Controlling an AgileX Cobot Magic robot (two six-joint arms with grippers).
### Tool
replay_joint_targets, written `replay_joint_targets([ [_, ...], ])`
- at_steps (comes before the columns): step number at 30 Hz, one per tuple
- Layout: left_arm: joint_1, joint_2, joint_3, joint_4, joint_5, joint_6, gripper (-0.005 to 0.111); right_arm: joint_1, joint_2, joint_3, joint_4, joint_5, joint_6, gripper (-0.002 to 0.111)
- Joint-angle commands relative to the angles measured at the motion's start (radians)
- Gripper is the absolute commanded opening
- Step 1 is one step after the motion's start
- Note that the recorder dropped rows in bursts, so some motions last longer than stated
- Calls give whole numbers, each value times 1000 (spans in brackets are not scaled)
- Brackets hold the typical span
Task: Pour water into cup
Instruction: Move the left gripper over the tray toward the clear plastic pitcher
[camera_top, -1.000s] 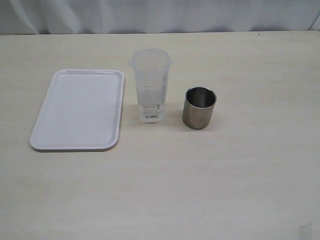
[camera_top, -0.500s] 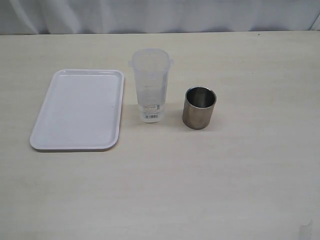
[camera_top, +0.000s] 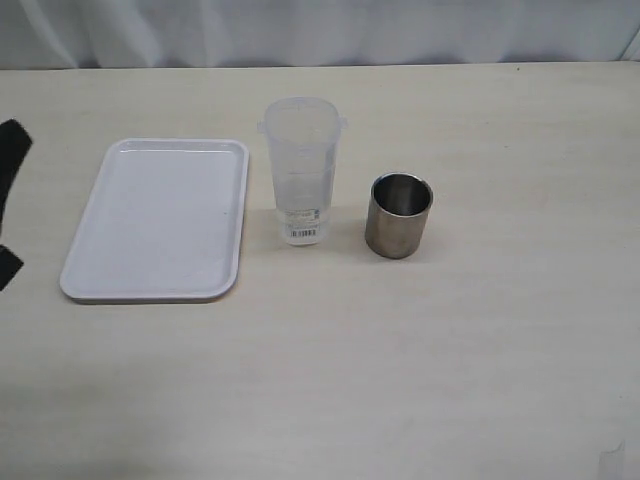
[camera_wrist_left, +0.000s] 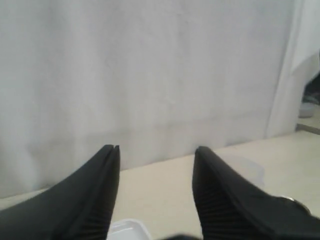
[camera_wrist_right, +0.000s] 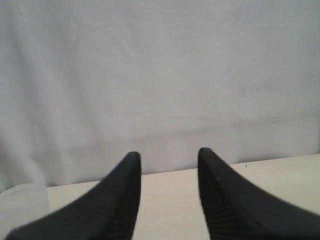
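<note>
The steel cup (camera_top: 399, 214) stands upright on the table, to the right of a taller translucent plastic container (camera_top: 300, 170) with a barcode label. I cannot make out any water in either one. My left gripper (camera_top: 20, 200) is open and empty, just inside the left edge of the exterior view, left of the tray. In the left wrist view the gripper (camera_wrist_left: 157, 150) is open, with the container (camera_wrist_left: 247, 169) and the cup's rim (camera_wrist_left: 295, 202) beyond one finger. My right gripper (camera_wrist_right: 167, 152) is open and empty; it is out of the exterior view.
A white rectangular tray (camera_top: 160, 215) lies empty left of the container; its corner shows in the left wrist view (camera_wrist_left: 127, 227). A white curtain (camera_top: 320, 30) hangs behind the table's far edge. The container's edge shows in the right wrist view (camera_wrist_right: 22, 200).
My left gripper's black fingers have come into the exterior view at the left edge. The cup, container and tray have not moved.
</note>
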Motion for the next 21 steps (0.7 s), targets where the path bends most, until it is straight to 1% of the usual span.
replay_joint_targets([
  [1,-8,242,-99,156,-101,-10,45,3,66,3,-14,-46,9,68],
  [3,-8,345,-147,216,-118,-6,45,3,96,3,-14,-53,9,79],
  [4,-8,392,-171,243,-130,-6,46,3,111,3,-14,-62,9,82],
  [5,-8,434,-199,260,-143,-6,50,3,128,3,-14,-67,9,84],
  [9,-8,566,-278,328,-187,-6,73,3,191,3,-14,-101,9,84],
  [11,-8,614,-315,375,-187,-6,78,3,216,3,-14,-125,9,84],
  [14,-19,685,-374,454,-182,-6,78,3,259,3,-62,-165,42,84],
  [17,-66,753,-418,451,-168,34,78,3,299,3,-125,-207,85,84],
  [21,-131,830,-479,446,-166,101,78,3,331,3,-127,-216,86,84],
])
